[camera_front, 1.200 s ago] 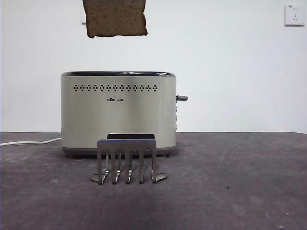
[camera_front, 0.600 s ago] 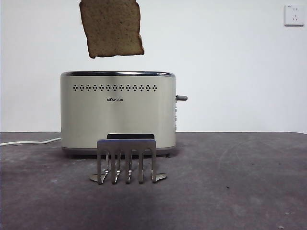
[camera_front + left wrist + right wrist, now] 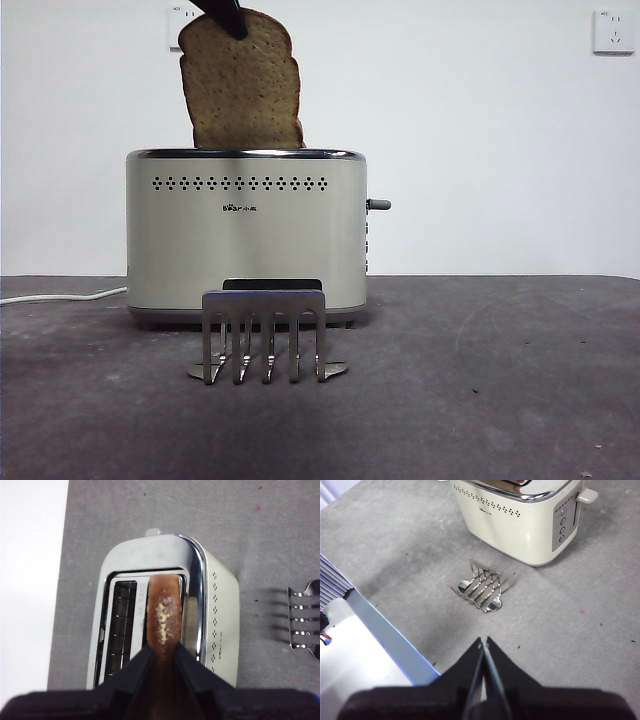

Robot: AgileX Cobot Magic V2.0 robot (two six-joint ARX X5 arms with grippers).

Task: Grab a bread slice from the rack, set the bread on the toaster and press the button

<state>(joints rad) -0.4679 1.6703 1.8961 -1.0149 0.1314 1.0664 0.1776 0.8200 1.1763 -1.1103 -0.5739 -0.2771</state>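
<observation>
- One slice of bread (image 3: 240,90) is held upright over the toaster (image 3: 246,235), its lower edge at or just inside the chrome top rim; the front view hides the exact depth.
- Left gripper (image 3: 161,652): both black jaws pinch the slice's dark brown crust at its domed top. In the front view this gripper appears only as a black tip (image 3: 228,17) over the upper left of the slice.
- Left wrist view: slice (image 3: 163,615) seen edge-on, lined up with the toaster (image 3: 150,560) slot nearer the perforated wall; the other slot shows bare wire guides.
- Slice leans slightly in the front view, top toward the left side.
- Right gripper (image 3: 483,642): jaws pressed together, holding nothing, poised above the bare grey table (image 3: 560,610), well apart from the toaster (image 3: 520,515).
- Rack (image 3: 265,335): stands on the table just in front of the toaster, no bread in it. Right wrist view shows it (image 3: 479,588) between the right gripper and the toaster.
- Grey side lever (image 3: 379,204) sits high on the toaster's right end.
</observation>
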